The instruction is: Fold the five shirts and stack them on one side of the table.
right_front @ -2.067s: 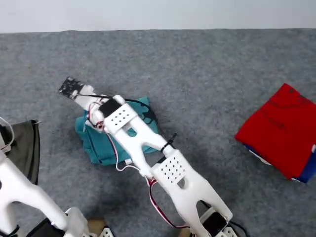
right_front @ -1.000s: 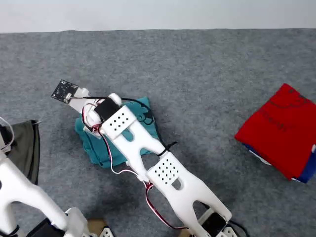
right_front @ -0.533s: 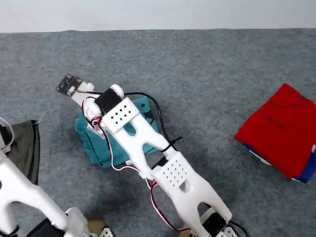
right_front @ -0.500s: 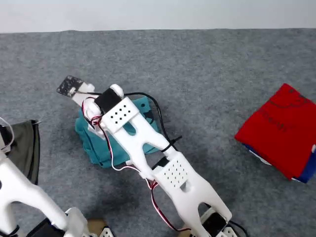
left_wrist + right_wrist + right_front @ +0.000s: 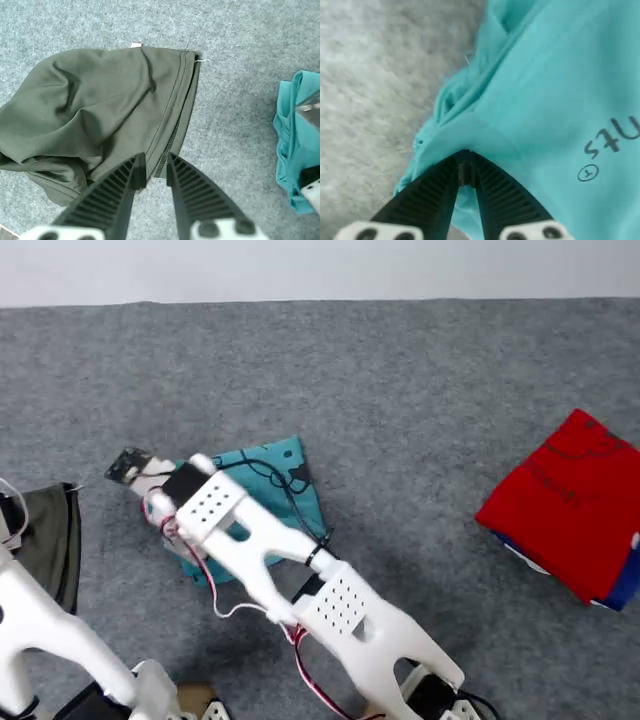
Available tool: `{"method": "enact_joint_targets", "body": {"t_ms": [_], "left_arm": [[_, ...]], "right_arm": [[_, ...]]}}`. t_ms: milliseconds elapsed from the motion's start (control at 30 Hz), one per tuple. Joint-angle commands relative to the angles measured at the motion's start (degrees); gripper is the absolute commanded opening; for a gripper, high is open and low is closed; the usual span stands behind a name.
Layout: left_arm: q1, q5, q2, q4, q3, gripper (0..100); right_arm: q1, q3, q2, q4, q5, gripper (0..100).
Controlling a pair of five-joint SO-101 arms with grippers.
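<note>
**At the edge of the teal shirt point(image 5: 560, 75): right pincer point(image 5: 465, 170) clamped on cloth, left pincer point(image 5: 155, 162) over the olive shirt point(image 5: 95, 110)**

The right pincer is closed, its tips pinching a fold of the teal shirt close to the shirt's bunched edge. Gray bench point(image 5: 365, 75) lies just past that edge. The shirt's printed side faces up, right beside the pincer. In the high view the right arm point(image 5: 250, 535) lies diagonally across the teal shirt point(image 5: 285, 475), its wrist end on the side nearest the olive shirt point(image 5: 45, 540). The teal shirt is a rough folded packet, with one corner sticking out past the arm toward the far side of the bench.

The left pincer has its fingers narrowly apart with nothing clamped between them. It hangs right above the hemmed edge of the olive shirt. The olive shirt is crumpled and not folded, and most of it lies to one side of this pincer. The teal shirt point(image 5: 292, 150) is on the other side, apart from the olive one, with a strip of bare bench between them.

The red shirt point(image 5: 565, 500) is folded and well apart from both pincers, at the opposite side of the bench. It lies on top of a blue shirt point(image 5: 625, 585).
</note>
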Motion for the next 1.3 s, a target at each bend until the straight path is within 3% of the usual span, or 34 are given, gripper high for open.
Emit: {"method": "enact_joint_targets", "body": {"t_ms": [0, 167, 333, 900, 1267], "left_arm": [[-0.3, -0.6, -1.5, -0.7, 0.1, 8], [-0.3, -0.6, -1.6, -0.7, 0.1, 8], [-0.2, -0.6, -1.5, -0.7, 0.1, 8], [-0.1, -0.6, -1.4, -1.1, 0.1, 8], [0.0, -0.6, -1.3, -1.1, 0.1, 8]], "right_arm": [[-1.1, -8.8, -0.3, 1.8, -0.4, 1.4], [2.1, -21.2, 0.0, 10.8, -0.5, 1.4], [7.3, -21.9, -3.5, 11.0, -0.5, 1.1], [19.6, 26.9, -31.0, 10.8, -0.7, 1.0], [17.8, 33.1, -21.6, 4.4, -0.8, 1.0]]}}
